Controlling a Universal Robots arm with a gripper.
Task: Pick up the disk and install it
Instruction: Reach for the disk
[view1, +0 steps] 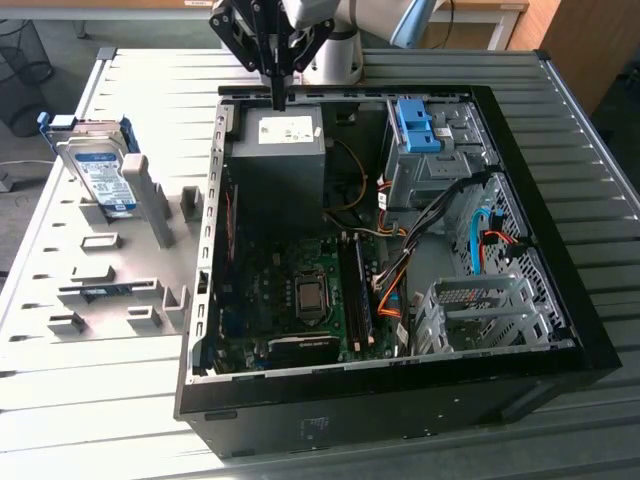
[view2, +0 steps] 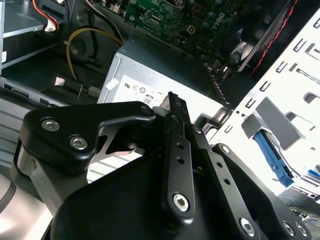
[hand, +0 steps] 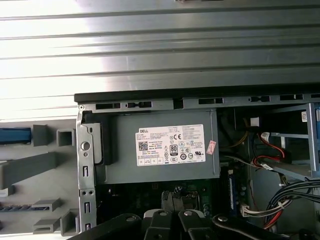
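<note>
The disk (view1: 100, 172) sits outside the open computer case (view1: 400, 420), on the exterior view's left. It is propped at a tilt in a grey fixture (view1: 130, 270) that lies on the slatted worktop (view1: 600, 150), with its label face showing and its blue frame round the edges. Its long axis runs from the far side of the worktop toward the near side, swinging a little toward the exterior view's right as it comes nearer. The single arm's jaws hang over the far rim of the case, pointing down above the power supply (view1: 285, 140), whose white sticker also shows in the first wrist view (hand: 170, 145). They look pressed together with nothing between them. From the jaws, the disk lies toward the exterior view's left, past the case wall, lower down and well apart. Reaching it looks likely to mean crossing that wall sideways. A bare blue bracket (view1: 415, 125) sits in the drive cage on the other side of the power supply.
</note>
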